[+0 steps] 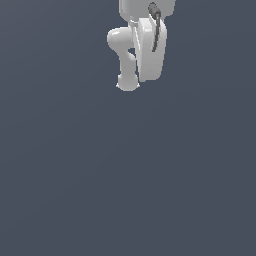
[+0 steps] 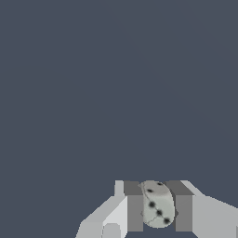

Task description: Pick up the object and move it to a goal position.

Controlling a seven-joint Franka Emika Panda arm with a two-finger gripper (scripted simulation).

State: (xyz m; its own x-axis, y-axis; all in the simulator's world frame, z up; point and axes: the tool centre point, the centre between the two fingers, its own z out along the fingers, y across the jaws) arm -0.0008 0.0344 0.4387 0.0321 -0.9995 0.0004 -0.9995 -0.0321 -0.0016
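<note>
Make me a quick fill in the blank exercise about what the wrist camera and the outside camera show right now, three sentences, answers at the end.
1. In the wrist view, the object sits ___ the two fingers.
2. The pale object carries small spots coloured ___.
3. In the exterior view, the arm is coloured ___.

Missing words: between; black; white

The arm is white with a dark grey cable. The object is pale grey with black dots; the fingers are grey.
</note>
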